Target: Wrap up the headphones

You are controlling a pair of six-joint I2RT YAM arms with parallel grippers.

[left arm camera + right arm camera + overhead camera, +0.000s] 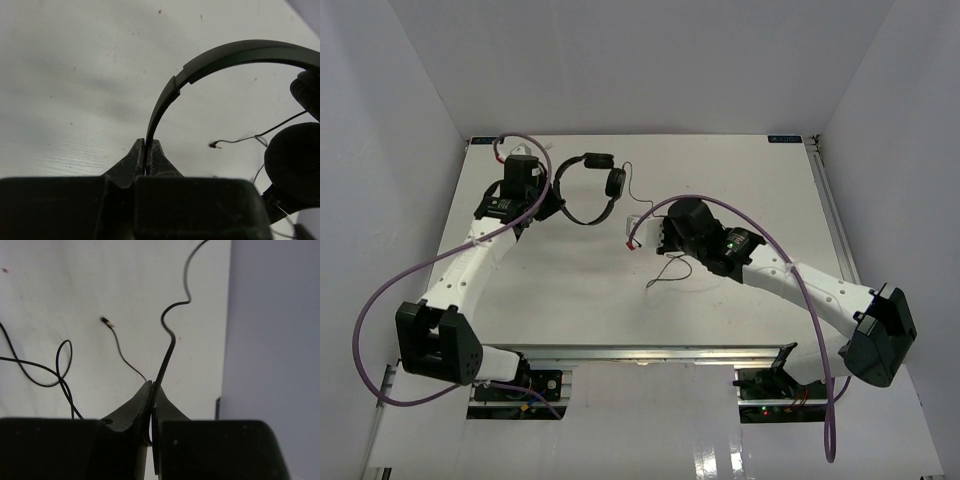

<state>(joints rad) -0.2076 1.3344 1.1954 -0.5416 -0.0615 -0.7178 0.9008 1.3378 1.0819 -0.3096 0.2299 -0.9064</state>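
Note:
The black headphones [588, 190] are held up over the back left of the white table [570, 290]. My left gripper [554, 203] is shut on the thin headband [235, 52], which rises from between the tips of the left gripper [148, 143]. Both padded earcups [295, 165] sit at the right of the left wrist view. The thin black cord [629, 195] runs from the earcups to my right gripper [638, 237]. In the right wrist view the right gripper [151, 385] is shut on the cord [170, 340]. The cord's plug [105, 320] lies free on the table, and slack loops [670, 270] lie under the right arm.
Thick purple cables [380, 300] trail from both arms. White walls close the table in, the right one [270, 315] far from the right gripper. A metal rail [660, 352] runs along the near edge between the arm bases.

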